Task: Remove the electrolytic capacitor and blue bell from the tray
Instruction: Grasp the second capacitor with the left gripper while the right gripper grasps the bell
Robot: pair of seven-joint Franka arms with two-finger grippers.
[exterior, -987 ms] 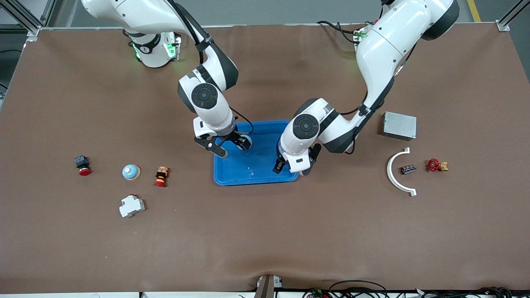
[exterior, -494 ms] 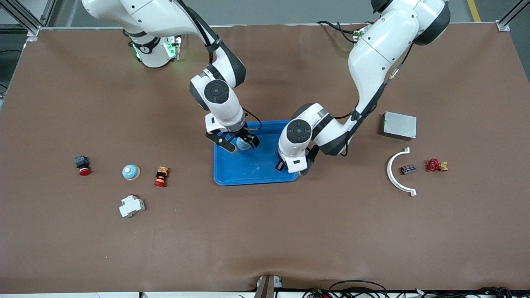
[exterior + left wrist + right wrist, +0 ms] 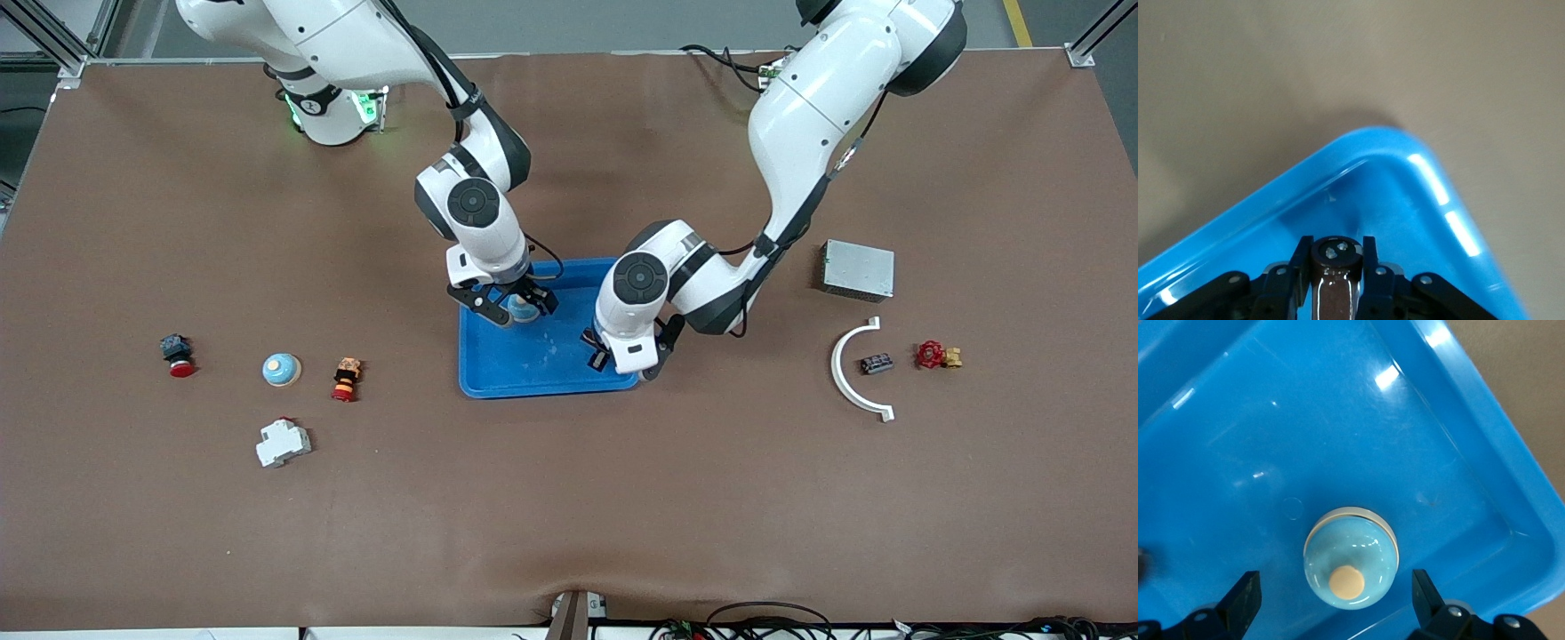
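Observation:
My left gripper (image 3: 1336,257) is shut on the capacitor (image 3: 1336,267), a dark brown cylinder standing between its fingers. It hangs over the corner of the blue tray (image 3: 533,364) at the left arm's end, nearest the front camera. The front view hides the capacitor under the left gripper (image 3: 618,360). The bell (image 3: 1350,558), light blue with a tan button, rests on the tray floor (image 3: 1338,420). My right gripper (image 3: 1335,583) stands open around it, one finger on each side, clear of it. The front view places the right gripper (image 3: 520,307) and bell (image 3: 523,309) near the tray's edge farthest from the camera.
Toward the right arm's end lie another bell (image 3: 282,369), a red push button (image 3: 178,354), an orange-red button (image 3: 346,379) and a white breaker (image 3: 283,442). Toward the left arm's end lie a grey box (image 3: 857,269), a white arc bracket (image 3: 853,382), another capacitor (image 3: 876,363) and a red valve (image 3: 931,355).
The right gripper has moved down around the bell on the tray's floor. The left gripper's fingers have drawn together, and it has shifted slightly over the tray's corner.

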